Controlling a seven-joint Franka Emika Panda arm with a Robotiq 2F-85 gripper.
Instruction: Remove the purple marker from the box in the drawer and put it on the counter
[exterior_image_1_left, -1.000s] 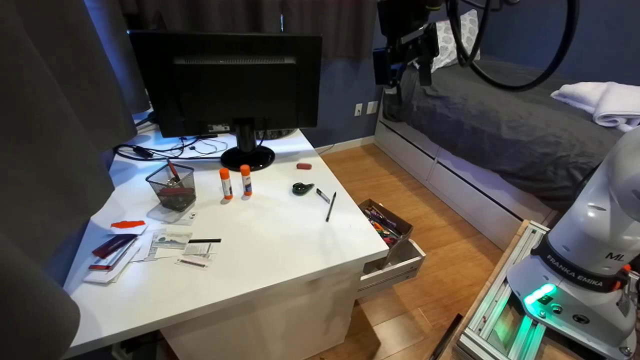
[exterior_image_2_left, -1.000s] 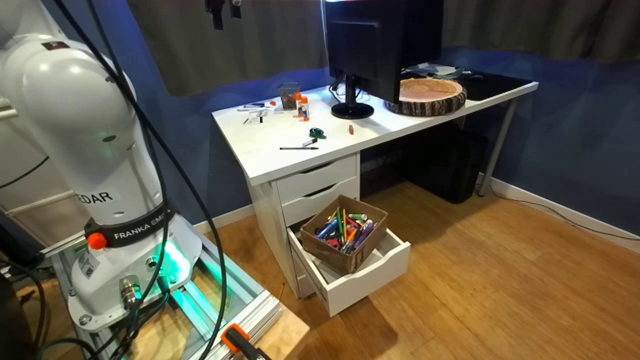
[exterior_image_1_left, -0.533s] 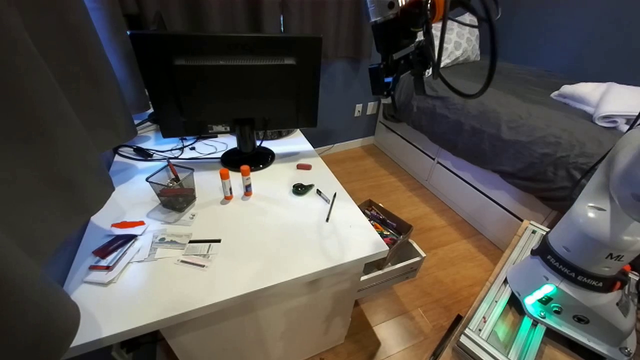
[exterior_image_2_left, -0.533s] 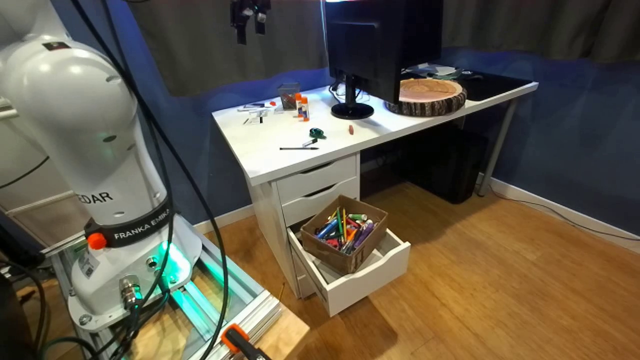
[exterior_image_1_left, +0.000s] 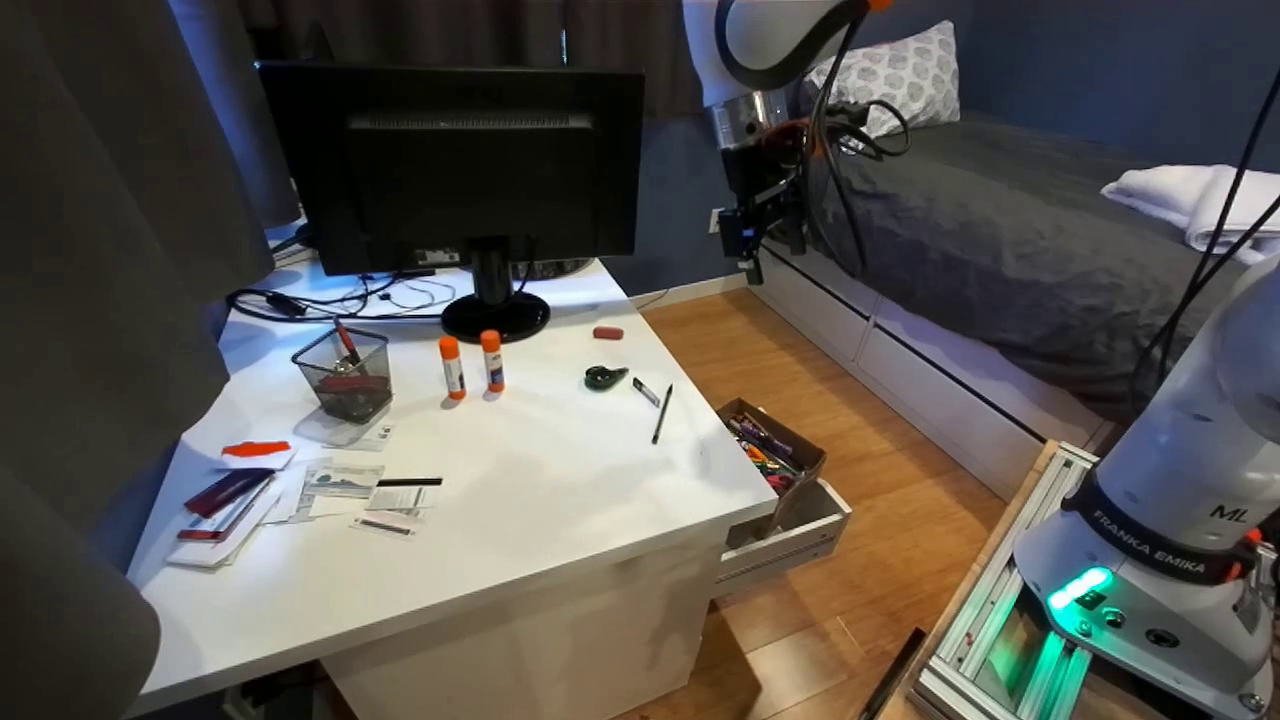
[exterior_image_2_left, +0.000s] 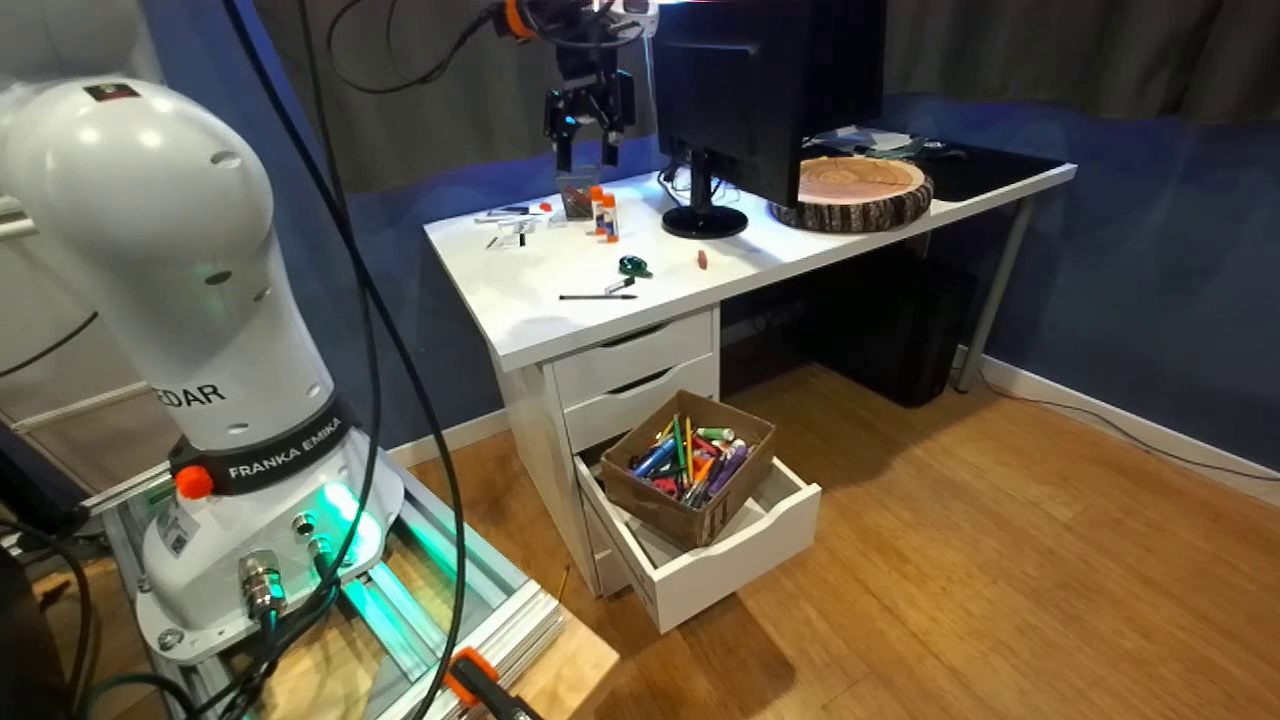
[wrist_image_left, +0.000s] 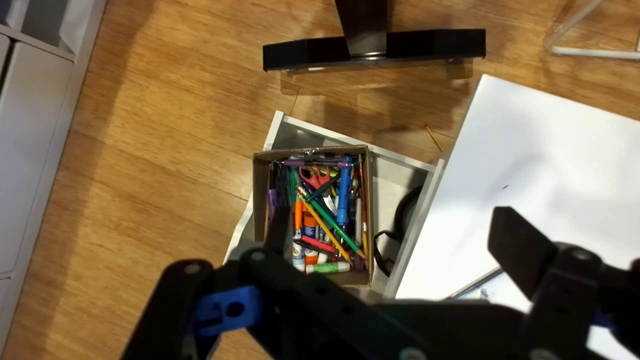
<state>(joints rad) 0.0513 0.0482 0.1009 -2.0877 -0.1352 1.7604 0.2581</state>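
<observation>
Cardboard box (exterior_image_2_left: 655, 508) in smooth white drawer (exterior_image_2_left: 740, 575), slim pens (wrist_image_left: 343, 197) inside, end effector (wrist_image_left: 393, 226) spread wide, gripping nothing

In an exterior view, the white counter (exterior_image_1_left: 560, 470) bears a monitor (exterior_image_1_left: 450, 170) at upper left, a mesh basket (exterior_image_1_left: 322, 378) at left and two orange-capped tubes (exterior_image_1_left: 455, 378) left of centre. Cards (exterior_image_1_left: 345, 481) lie lower left; a red block (exterior_image_1_left: 608, 333), green object (exterior_image_1_left: 602, 378) and pen (exterior_image_1_left: 662, 414) lie near the centre.

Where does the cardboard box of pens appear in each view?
In an exterior view: the box right of centre, slightly low, partly hidden by the desk.
In an exterior view: the box below centre, slightly right.
In the wrist view: the box near centre, slightly low.
Shared landmark: the open drawer, in all three.
</observation>
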